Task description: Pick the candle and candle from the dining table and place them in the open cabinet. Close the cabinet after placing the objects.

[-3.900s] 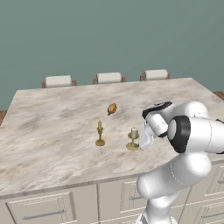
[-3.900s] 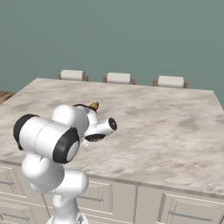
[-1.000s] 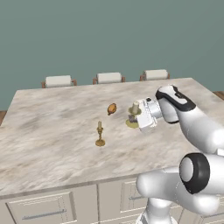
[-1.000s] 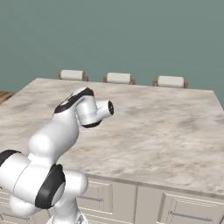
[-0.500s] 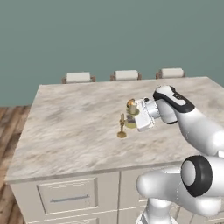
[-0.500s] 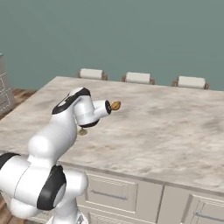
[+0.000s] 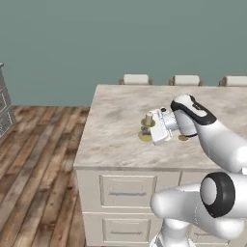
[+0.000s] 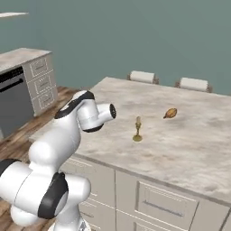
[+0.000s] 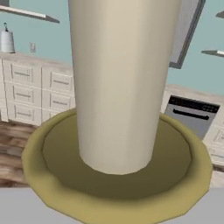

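Stubby white candle point(image 7: 148, 119) sits right at the gripper point(image 7: 153, 129), lifted off the dining table point(image 7: 112, 135) near its left end; in the hand view it's tight against the camera. Cream wax cylinder on a wide brass dish. Jaws nearly closed, clamped on it; slim tan taper point(image 8: 137, 128) stands on the tabletop.

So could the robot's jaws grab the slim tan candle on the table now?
Probably not: they look shut on the stubby white candle, so the slim tan candle must wait.
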Motion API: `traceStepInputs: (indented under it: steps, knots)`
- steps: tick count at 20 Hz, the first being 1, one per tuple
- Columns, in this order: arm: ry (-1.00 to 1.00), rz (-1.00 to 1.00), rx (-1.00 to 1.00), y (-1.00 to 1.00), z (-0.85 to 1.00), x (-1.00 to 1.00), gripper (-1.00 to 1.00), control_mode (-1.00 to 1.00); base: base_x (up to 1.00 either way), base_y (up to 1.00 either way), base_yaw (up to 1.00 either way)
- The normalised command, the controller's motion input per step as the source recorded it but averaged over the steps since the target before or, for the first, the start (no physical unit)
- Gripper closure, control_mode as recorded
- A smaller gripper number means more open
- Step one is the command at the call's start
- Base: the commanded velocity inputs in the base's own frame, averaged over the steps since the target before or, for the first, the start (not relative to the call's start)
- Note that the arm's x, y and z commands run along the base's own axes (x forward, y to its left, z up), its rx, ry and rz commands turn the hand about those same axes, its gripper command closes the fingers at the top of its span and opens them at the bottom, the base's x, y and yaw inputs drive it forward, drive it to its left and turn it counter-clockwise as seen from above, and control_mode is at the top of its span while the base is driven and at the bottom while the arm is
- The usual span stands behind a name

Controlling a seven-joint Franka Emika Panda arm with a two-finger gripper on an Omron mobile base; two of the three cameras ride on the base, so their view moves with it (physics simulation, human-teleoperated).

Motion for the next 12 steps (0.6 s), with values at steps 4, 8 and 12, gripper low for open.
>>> traceStepInputs:
  steps: [4,8,12]
  knots:
    - [0.0,0.0,0.0,0.0,0.0,0.0,1.0,1.0,0.0,0.86,0.43]
    - [0.0,0.0,0.0,0.0,0.0,0.0,1.0,1.0,0.0,0.88,0.42]
    - [0.0,0.0,0.0,0.0,0.0,0.0,1.0,1.0,-0.03,0.95,0.4]
